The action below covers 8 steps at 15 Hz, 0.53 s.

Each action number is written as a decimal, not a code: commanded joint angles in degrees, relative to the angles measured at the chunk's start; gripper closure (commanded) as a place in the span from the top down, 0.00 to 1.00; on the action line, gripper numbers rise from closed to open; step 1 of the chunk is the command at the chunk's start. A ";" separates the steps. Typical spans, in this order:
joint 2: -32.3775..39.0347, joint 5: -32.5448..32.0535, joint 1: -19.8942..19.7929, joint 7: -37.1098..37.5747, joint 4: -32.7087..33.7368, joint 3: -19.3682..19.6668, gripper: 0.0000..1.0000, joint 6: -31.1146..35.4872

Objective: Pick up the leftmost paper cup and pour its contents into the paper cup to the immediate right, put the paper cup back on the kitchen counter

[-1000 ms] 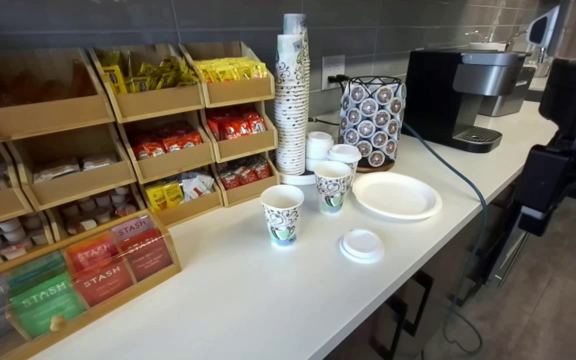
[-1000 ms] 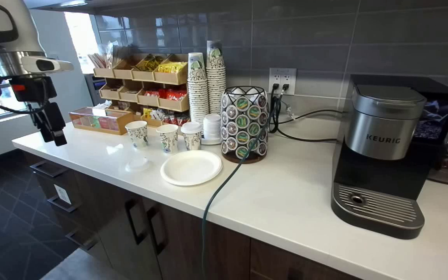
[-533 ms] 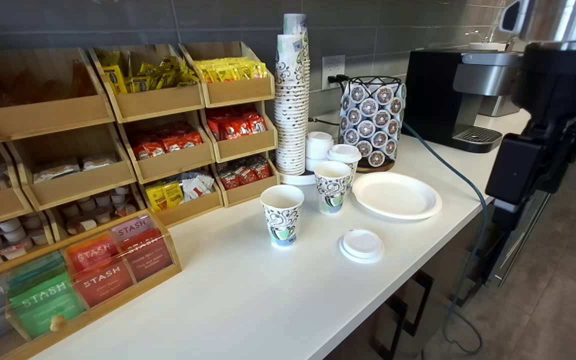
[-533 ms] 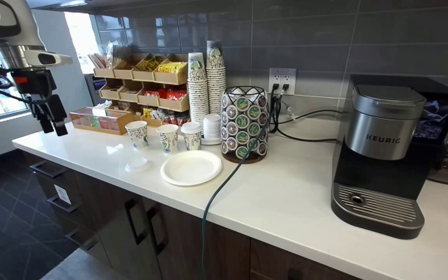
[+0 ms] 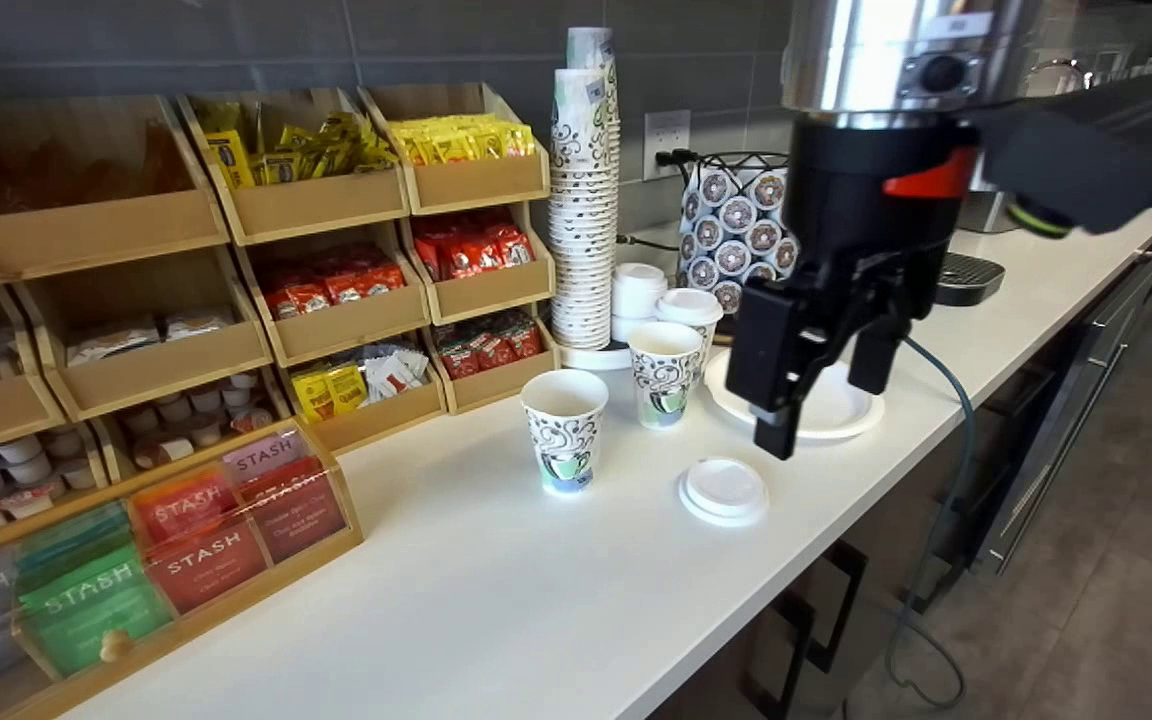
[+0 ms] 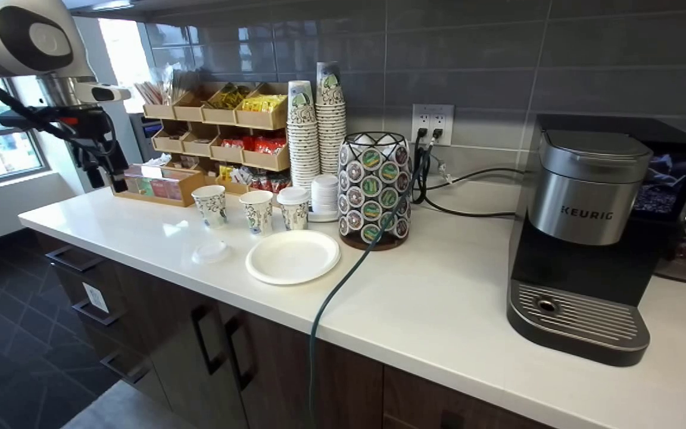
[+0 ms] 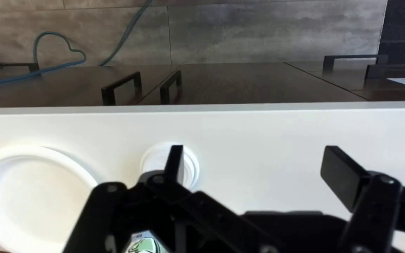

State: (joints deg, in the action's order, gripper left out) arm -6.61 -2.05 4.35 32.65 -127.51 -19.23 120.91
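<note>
The gripper (image 7: 253,161) hangs with its jaws spread wide and nothing between them, high and apart from the white lid (image 5: 724,491) on the kitchen counter (image 5: 496,600). The step looks like the reach for the leftmost paper cup (image 5: 564,430), left of and slightly behind that lid in an exterior view: lower level, straddle it below the rim, squeeze lightly so the paper doesn't buckle, and keep off the paper cup to the immediate right (image 5: 663,375), farther behind the lid. The leftmost paper cup stands upright, mouth up, long axis vertical.
</note>
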 commanded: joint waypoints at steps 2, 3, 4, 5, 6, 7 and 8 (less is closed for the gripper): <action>14.42 -9.47 3.09 5.94 12.99 2.43 1.00 1.09; 16.57 -10.47 3.94 6.04 15.30 3.37 1.00 0.88; 18.77 -11.17 4.80 5.94 17.75 4.36 1.00 0.75; 20.73 -12.00 5.70 6.08 19.88 5.44 1.00 0.79; 22.59 -13.45 6.67 6.76 21.84 6.62 1.00 1.80; 24.41 -14.11 7.55 7.16 23.76 7.75 1.00 2.16; 26.55 -14.05 8.36 6.84 26.10 8.66 1.00 2.54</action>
State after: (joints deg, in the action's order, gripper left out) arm 13.42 -13.76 9.30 37.56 -108.44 -13.82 122.78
